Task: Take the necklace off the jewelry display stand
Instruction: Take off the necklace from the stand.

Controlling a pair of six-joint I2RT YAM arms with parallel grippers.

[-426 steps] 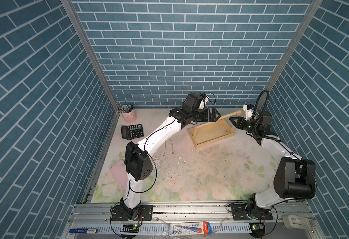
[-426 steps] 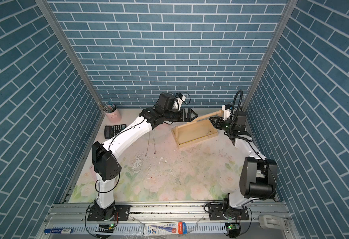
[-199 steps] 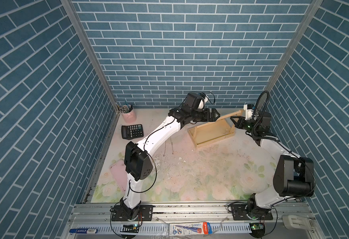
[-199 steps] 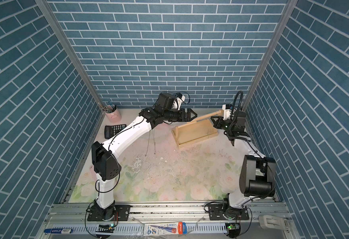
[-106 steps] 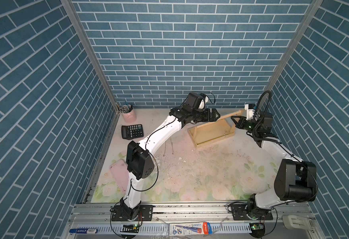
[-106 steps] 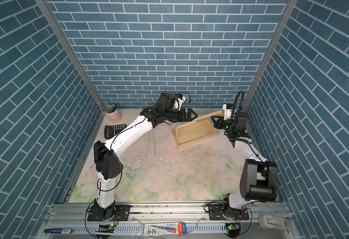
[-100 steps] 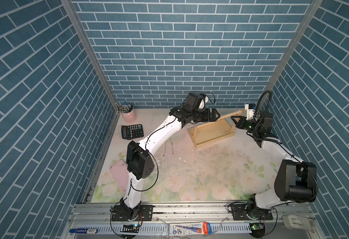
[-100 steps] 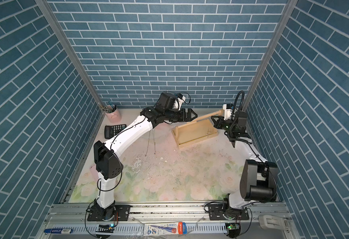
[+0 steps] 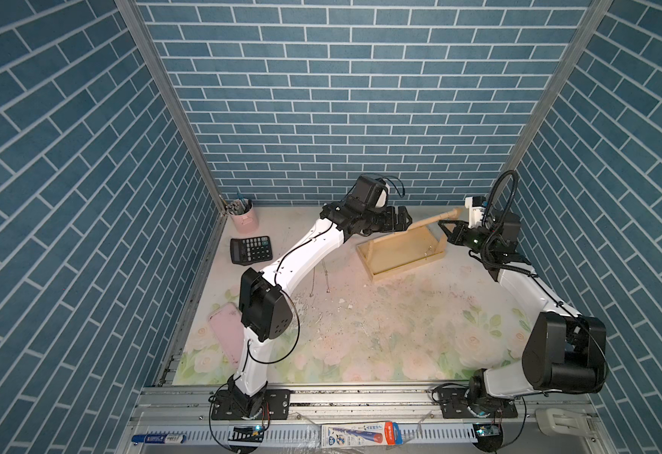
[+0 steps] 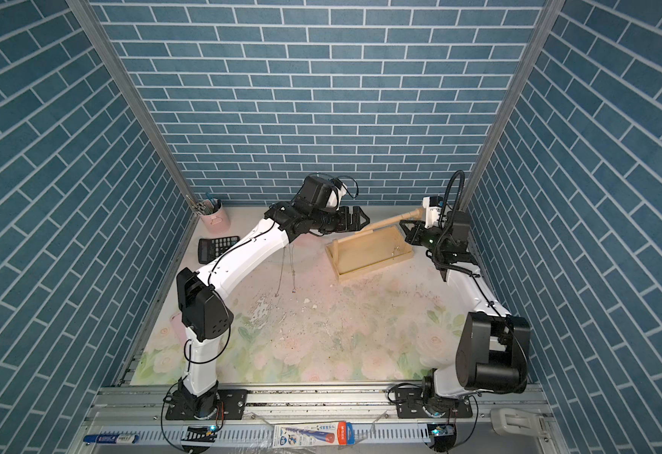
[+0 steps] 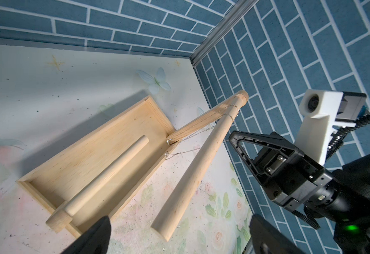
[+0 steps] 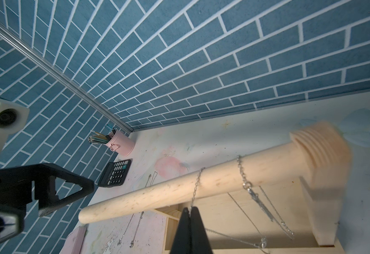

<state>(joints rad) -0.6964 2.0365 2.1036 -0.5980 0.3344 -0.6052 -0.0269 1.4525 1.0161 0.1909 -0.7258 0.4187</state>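
We are looking into a robot test cell in a lab, not a lived-in room. The brick-print wall panels (image 9: 341, 98) meet at bare aluminium corner posts (image 9: 172, 106), and the work surface is a flower-printed mat (image 9: 380, 334). Along the front we see an aluminium rail (image 9: 361, 397) carrying the left arm's base (image 9: 239, 405) and the right arm's base (image 9: 475, 405), with a slotted cable duct (image 9: 431, 434) below. A pink pen cup (image 9: 245, 220) and a calculator (image 9: 251, 249) dress the back corner.
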